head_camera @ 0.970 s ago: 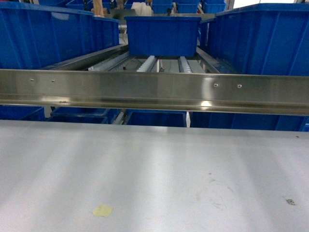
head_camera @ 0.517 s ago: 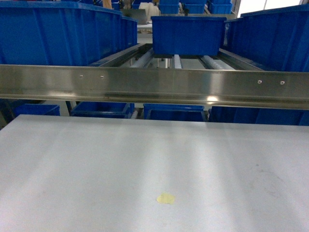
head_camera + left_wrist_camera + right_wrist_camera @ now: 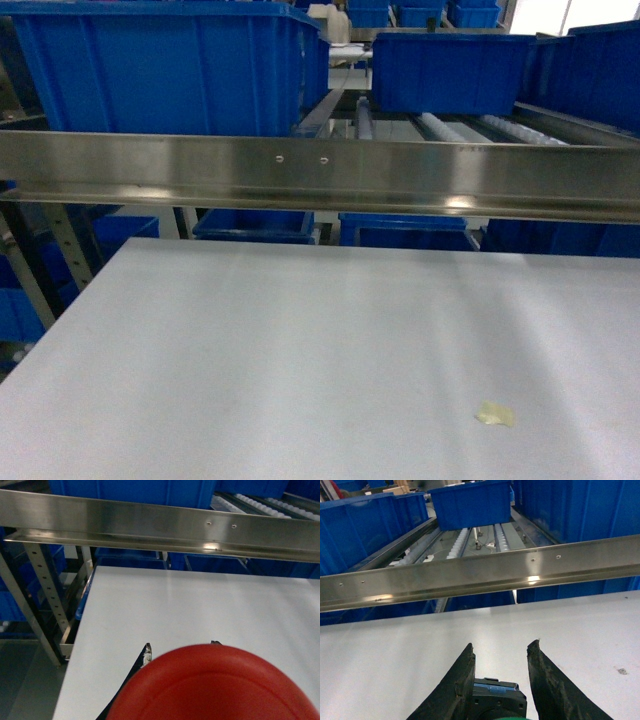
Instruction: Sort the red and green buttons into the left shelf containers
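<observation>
The red button's wide cap (image 3: 215, 685) fills the bottom of the left wrist view, and my left gripper (image 3: 181, 646) is shut on it. Only the two fingertips (image 3: 147, 651) poke out above the cap. In the right wrist view my right gripper (image 3: 502, 645) is shut on the green button (image 3: 497, 695): its dark blocky body with a blue strip sits between the black fingers, with a sliver of green cap at the frame's bottom edge. A large deep blue bin (image 3: 170, 70) stands on the shelf's left side. Neither gripper shows in the head view.
A steel rail (image 3: 320, 175) crosses in front of the shelf, above the grey table (image 3: 300, 350). Behind it, a smaller blue bin (image 3: 450, 70) sits on rollers (image 3: 440, 125). A yellow scrap (image 3: 495, 413) lies on the table. A perforated steel post (image 3: 45, 585) stands past the table's left edge.
The head view has swung left: the yellow scrap slid from left to right in frame, the left blue bin looms larger, and the table's left edge has come into view.
</observation>
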Controlling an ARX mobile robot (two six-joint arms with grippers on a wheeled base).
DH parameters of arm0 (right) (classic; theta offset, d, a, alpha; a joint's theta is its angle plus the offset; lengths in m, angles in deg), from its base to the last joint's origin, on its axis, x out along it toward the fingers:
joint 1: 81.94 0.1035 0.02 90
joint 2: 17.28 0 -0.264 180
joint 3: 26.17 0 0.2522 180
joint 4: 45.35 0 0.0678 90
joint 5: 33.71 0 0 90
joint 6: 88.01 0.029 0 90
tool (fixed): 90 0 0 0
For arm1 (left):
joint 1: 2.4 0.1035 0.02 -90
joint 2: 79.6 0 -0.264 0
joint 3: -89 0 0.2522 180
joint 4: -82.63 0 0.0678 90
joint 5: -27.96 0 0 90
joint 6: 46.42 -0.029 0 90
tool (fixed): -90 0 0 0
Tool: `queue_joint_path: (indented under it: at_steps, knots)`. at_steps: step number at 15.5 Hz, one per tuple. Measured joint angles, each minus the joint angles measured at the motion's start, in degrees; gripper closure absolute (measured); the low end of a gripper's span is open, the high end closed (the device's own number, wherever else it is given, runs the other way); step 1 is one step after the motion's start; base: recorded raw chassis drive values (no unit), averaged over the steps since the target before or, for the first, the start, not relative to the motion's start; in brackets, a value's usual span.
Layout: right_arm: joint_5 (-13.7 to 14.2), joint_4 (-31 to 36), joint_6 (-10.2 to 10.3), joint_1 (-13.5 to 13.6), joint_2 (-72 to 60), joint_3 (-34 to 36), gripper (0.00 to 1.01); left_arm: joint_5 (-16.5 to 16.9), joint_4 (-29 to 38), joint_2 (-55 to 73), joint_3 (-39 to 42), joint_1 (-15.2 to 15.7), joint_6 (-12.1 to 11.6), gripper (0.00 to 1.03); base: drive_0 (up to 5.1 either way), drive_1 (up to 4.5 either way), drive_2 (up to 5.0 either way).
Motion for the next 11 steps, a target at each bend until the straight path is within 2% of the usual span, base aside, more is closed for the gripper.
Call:
queue_joint_path:
  at_steps: [11]
  knots:
    - [-0.02, -0.22, 0.00, 0.02, -0.11, 0.00, 0.72, 0.00, 0.00, 0.00, 0.00, 0.00, -0.02, 0.78, -5.0, 2.39, 2.4]
